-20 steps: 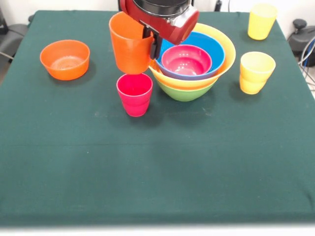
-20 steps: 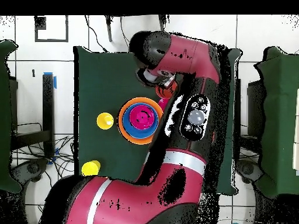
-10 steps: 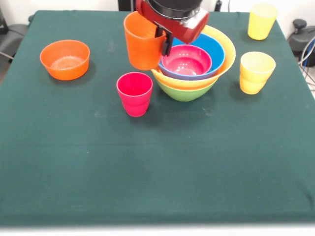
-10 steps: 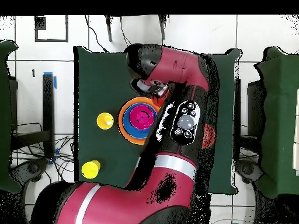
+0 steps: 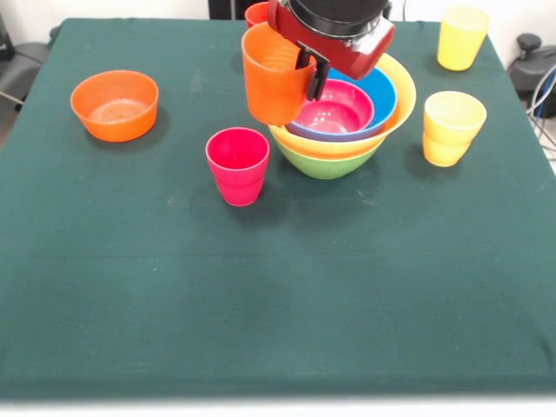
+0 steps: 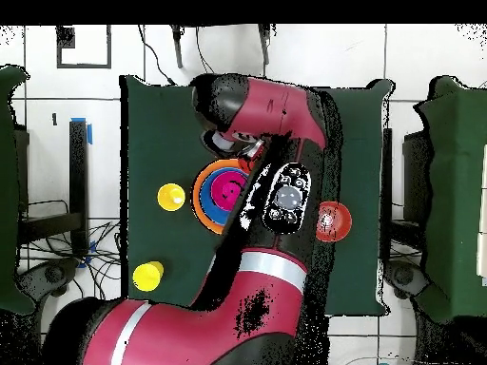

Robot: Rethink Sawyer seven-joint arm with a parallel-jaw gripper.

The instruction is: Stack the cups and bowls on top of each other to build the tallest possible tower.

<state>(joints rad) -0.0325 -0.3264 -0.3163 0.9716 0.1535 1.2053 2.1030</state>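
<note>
Orange cup, tool-held, shifted beside tower.

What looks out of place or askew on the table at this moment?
Nothing is spilled or broken. The one odd thing: the orange cup in the gripper hangs tilted in the air beside the tower, not over it. The magenta-pink cup, two yellow cups and orange bowl stand upright.
</note>
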